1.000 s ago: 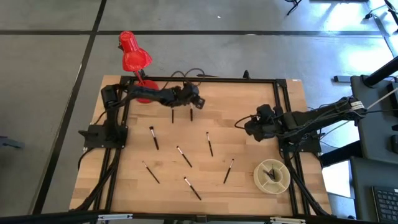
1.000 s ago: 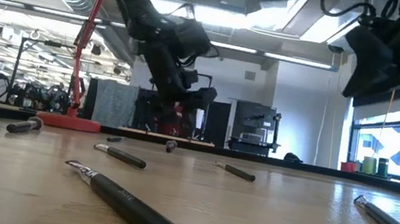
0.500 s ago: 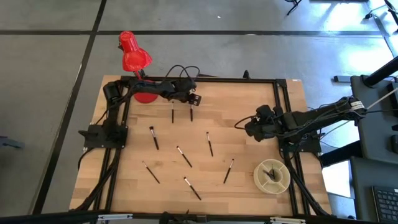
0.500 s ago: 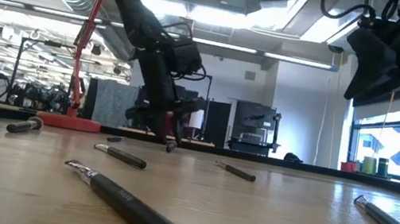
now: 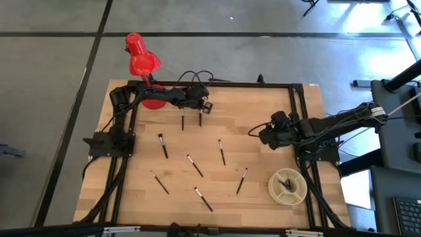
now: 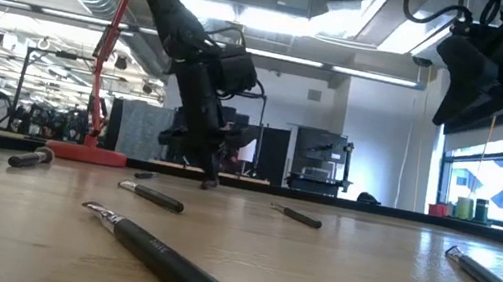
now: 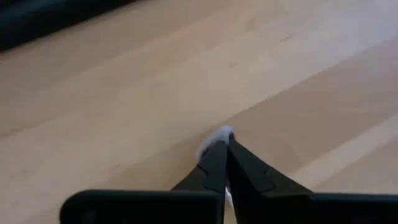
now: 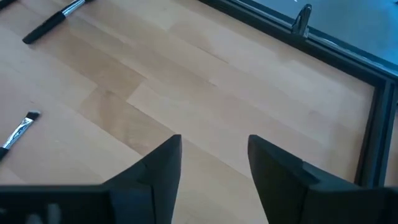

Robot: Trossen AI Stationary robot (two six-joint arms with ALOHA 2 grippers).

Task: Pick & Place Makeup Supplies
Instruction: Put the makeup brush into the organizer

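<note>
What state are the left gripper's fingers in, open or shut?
Shut. In its wrist view the left gripper has both dark fingers pressed together at the tips, pinching a makeup brush's light tip against the table.

Brushes lie scattered on the table, bowl at its right.

The high view looks straight down from well above the whole surface, taking in both arms, while the low view sits at surface height and faces level across it into the room behind. Each wrist view looks forward at close range past its own pincer fingers. The high and low views share the red lamp and scattered brushes.
</note>
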